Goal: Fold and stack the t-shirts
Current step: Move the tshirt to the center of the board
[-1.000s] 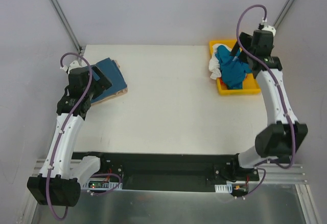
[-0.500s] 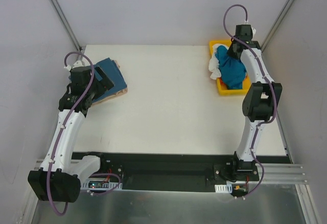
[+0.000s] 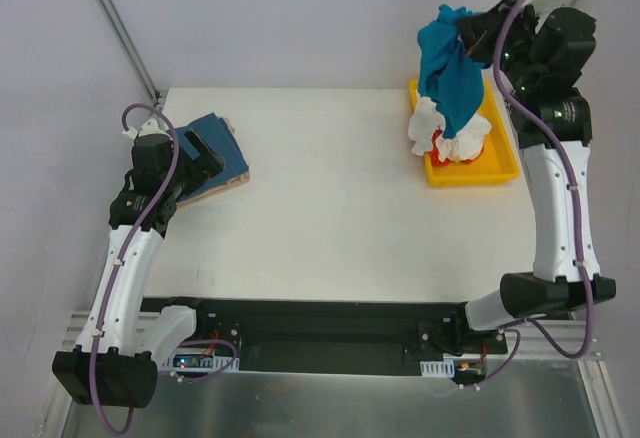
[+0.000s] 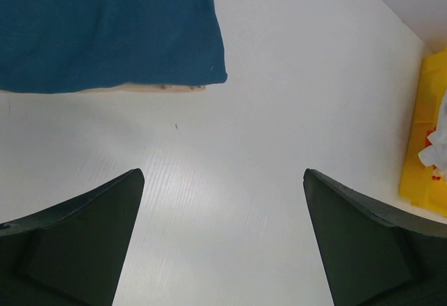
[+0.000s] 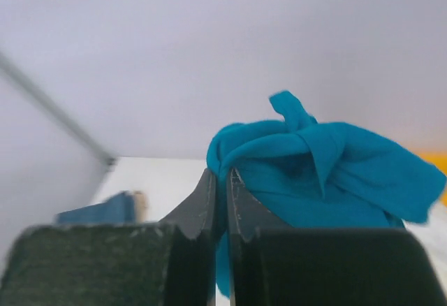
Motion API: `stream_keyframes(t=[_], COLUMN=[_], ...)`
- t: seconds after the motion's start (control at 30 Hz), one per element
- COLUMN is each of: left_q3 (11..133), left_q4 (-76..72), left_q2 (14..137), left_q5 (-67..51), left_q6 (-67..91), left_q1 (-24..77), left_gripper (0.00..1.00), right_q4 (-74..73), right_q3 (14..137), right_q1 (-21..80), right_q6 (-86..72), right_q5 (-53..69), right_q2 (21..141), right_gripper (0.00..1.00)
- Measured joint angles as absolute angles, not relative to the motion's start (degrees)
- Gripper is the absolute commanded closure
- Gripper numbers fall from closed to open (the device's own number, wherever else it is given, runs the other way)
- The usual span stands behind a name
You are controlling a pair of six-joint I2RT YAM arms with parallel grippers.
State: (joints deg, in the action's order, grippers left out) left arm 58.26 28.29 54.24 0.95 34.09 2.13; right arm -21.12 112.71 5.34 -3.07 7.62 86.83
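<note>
Over tray (image 3: 497, 154) of white cloth (image 3: 428, 118), right claw (image 5: 222, 180) pinching teal t-shirt (image 3: 448, 68), left claw (image 4: 222, 177) spread

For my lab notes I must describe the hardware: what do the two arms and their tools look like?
The left arm and right arm have smooth white links and bulky black joints. A thin purple cable runs along each, looping free near the wrist. The left tool and right tool each have two dark, wedge-shaped fingers. No markings are readable.
</note>
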Motion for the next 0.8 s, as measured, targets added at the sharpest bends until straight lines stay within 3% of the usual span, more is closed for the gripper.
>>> stream_keyframes(t=[0.33, 0.5, 0.57, 0.63, 0.7, 0.73, 0.8], left_q3=[58.24, 57.45, 56.51, 55.59, 54.5, 54.04, 52.73], left_q4=[28.36, 28.32, 28.34, 28.45, 28.4, 28.45, 28.4], left_q2=[53.89, 51.46, 49.84, 48.4, 47.09, 46.68, 46.06], left_q5=[-1.43, -1.37, -1.28, -1.26, -1.34, -1.48, -2.59], left_q6=[35.05, 35.9, 36.53, 36.86, 37.1, 37.15, 37.43], left_q1=[2.13, 2.13, 2.13, 2.13, 2.13, 2.13, 2.13], left_gripper=[0.01, 0.01, 0.0, 0.01, 0.01, 0.0, 0.01], right_q4=[-10.2, -9.5, -11.88, -15.51, -20.73, -23.03, -28.49], right_q3=[121.51, 107.74, 99.29, 90.48, 84.16, 82.54, 79.88], right_q1=[18.83, 19.99, 20.03, 20.03, 19.46, 19.0, 17.85], right_q6=[-7.73, -7.81, -6.02, -3.51, -0.91, -0.62, 0.38], right_q5=[31.46, 31.66, 26.3, 18.13, 9.76, 6.9, 1.41], right_q2=[82.91, 78.91, 76.18, 74.15, 74.24, 74.81, 76.16], right_gripper=[0.99, 0.99, 0.73, 0.25, 0.14, 0.01, 0.0])
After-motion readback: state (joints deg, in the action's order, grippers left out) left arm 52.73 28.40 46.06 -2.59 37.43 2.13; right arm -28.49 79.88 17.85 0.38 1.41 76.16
